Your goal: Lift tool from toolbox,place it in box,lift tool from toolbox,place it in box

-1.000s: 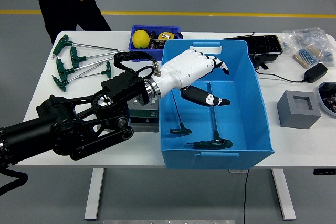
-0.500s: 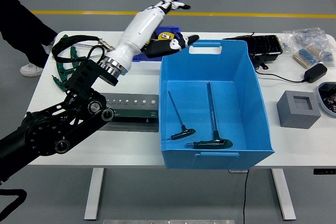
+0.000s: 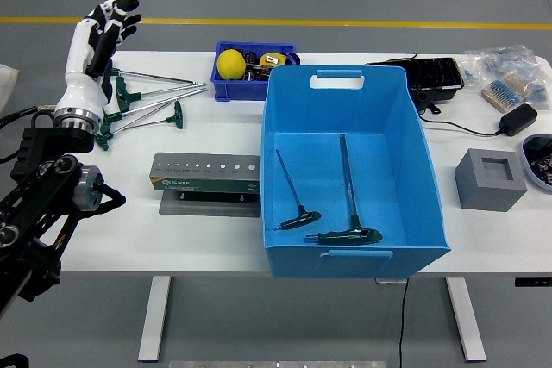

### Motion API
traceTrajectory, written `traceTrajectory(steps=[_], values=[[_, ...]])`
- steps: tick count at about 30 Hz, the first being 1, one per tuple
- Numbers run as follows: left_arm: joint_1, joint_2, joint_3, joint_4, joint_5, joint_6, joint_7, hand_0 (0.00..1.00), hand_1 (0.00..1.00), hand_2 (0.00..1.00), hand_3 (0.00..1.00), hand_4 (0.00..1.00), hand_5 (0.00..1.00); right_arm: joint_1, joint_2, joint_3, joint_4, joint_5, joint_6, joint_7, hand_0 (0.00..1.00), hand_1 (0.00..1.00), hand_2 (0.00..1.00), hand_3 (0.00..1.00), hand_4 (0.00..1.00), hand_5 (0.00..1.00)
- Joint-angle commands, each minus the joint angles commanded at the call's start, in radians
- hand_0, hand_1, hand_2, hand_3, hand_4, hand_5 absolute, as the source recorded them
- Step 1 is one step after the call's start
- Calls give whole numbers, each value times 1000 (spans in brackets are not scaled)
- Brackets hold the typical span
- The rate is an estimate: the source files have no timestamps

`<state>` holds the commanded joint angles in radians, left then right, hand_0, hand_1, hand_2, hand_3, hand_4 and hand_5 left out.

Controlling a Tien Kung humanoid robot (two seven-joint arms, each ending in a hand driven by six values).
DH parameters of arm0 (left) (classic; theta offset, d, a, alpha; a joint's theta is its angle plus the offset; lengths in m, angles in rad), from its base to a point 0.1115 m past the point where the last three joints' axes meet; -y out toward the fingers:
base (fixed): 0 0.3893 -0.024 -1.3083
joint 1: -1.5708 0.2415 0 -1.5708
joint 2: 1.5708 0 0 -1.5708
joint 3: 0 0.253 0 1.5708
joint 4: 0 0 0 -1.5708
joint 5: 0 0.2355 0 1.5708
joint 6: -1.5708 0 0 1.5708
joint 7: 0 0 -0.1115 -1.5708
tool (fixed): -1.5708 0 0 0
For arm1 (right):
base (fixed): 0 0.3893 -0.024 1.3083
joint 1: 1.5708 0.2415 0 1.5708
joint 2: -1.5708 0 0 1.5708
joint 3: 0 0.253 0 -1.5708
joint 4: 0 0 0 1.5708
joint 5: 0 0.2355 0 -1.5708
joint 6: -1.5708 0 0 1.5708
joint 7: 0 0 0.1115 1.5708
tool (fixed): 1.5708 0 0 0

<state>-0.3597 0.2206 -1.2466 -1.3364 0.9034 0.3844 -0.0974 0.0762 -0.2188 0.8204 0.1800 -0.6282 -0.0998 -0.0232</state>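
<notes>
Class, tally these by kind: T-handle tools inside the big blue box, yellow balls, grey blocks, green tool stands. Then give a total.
T-handle tools in box: 2
Yellow ball: 1
Grey block: 1
Green stand: 1
Total: 5

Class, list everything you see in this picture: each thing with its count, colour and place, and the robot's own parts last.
Bin: 1, blue, table centre-right.
T-wrenches in bin: 2, green-handled, on its floor.
T-wrenches on table: several, green-handled, far left.
Tool holder: 1, grey-green, left of bin.
Small tray: 1, blue, behind bin.
Ball: 1, yellow, in tray.
Grey block: 1, right.
Black case: 1, far right.
Left hand: white, open, raised at far left.
</notes>
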Motion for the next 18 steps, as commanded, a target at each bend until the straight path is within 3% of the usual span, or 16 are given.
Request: traceTrajectory(steps=[3,4,8,11,14,18], values=[[81,3,-56,2,-14,-60,-10,775,751,791,701,952,841,2,1,-4,0,0,1,1,751,687,731,708,969,832],[113,-1,-77,0,-2,-78,-14,823,786,817,714,971,880,2,1,-2,0,-1,1,1,751,686,731,708,969,832],[261,-58,-191,-9,71,-118,-32,823,786,817,714,971,880,0,2,7,0,-7,-1,-1,751,686,731,708,969,832],[348,-107,-276,-11,100,-103,-31,825,793,825,720,971,888,-5,5,8,0,-7,-2,-2,752,686,731,707,969,832],[351,-128,-314,-7,106,-103,-28,825,793,825,720,971,888,-8,6,8,0,-11,-3,-4,752,686,731,707,969,832],[306,-112,-300,-1,126,-125,-9,810,781,824,720,969,891,-2,2,5,0,-11,-3,-5,751,686,731,706,968,832]])
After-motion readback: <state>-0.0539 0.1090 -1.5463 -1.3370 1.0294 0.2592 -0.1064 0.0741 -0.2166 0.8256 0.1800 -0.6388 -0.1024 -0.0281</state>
